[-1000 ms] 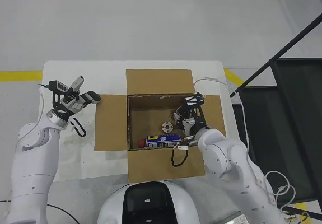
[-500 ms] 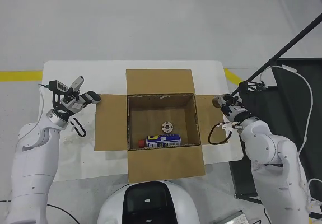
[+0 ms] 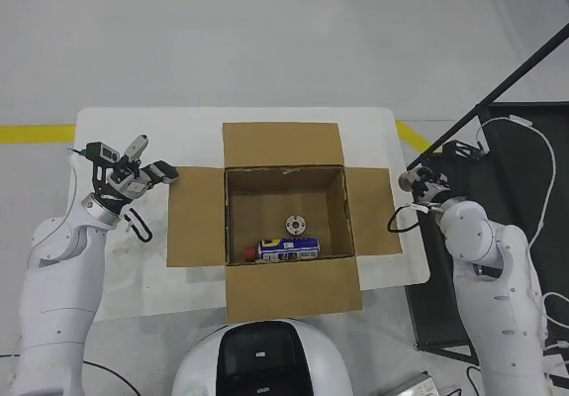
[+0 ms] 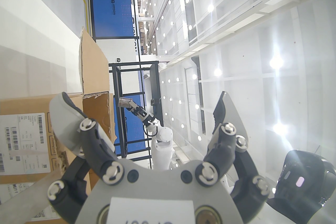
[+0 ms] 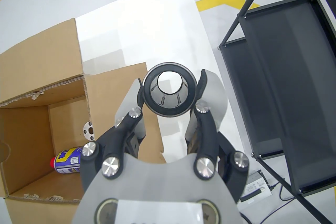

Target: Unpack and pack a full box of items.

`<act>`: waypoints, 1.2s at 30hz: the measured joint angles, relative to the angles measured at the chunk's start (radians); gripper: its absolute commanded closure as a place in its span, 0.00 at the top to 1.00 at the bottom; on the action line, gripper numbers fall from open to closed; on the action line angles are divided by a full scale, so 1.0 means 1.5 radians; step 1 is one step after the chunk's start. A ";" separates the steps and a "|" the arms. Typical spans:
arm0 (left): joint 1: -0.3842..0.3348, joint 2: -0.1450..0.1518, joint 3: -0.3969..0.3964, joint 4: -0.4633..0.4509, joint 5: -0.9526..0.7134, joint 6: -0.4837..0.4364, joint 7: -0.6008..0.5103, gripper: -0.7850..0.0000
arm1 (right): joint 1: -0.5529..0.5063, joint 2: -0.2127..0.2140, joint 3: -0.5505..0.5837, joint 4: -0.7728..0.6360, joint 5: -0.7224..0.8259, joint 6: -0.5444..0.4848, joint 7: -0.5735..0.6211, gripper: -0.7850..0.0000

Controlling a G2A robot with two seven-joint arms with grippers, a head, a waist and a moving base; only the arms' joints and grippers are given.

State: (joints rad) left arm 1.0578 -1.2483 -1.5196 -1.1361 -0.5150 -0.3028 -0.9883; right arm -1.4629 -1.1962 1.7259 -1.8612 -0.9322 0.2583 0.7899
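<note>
The open cardboard box [image 3: 282, 144] is brown; the rectangular tabletop [image 3: 116, 129] is white. The spray can [image 3: 287, 248] is blue and yellow with a red cap, the round metal disc [image 3: 293, 223] silver, the hollow metal cylinder [image 5: 169, 104] silver with a black rim, the metal shelf rack [image 3: 541, 148] black.

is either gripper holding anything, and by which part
Right gripper clamps a metal sleeve across its outer wall; left gripper is open and empty.

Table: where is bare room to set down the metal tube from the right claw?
Bare table lies in the far corner between the back flap and right flap of the box, and front-left of it. Crowded: box floor near can and disc.
</note>
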 measured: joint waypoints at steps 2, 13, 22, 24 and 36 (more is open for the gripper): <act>0.000 0.000 0.000 0.000 0.000 0.000 0.000 1.00 | 0.015 0.000 -0.010 0.024 -0.008 0.001 0.000 0.00; 0.000 0.000 0.000 0.000 0.000 0.000 0.000 1.00 | 0.087 -0.003 -0.066 0.158 -0.024 -0.001 -0.019 0.00; 0.000 0.000 0.000 0.000 0.000 0.000 0.000 1.00 | 0.142 -0.008 -0.103 0.269 -0.025 0.012 -0.047 0.00; 0.000 0.000 0.000 0.000 0.000 0.000 0.000 1.00 | 0.154 -0.009 -0.112 0.295 -0.024 0.012 -0.053 0.00; 0.000 0.000 0.000 0.000 0.000 0.000 0.000 1.00 | 0.208 -0.015 -0.142 0.401 -0.016 0.019 -0.076 0.00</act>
State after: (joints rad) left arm 1.0578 -1.2483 -1.5196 -1.1361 -0.5150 -0.3028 -0.9883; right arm -1.1509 -1.2190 1.5122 -1.2591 -0.9566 0.2868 0.6756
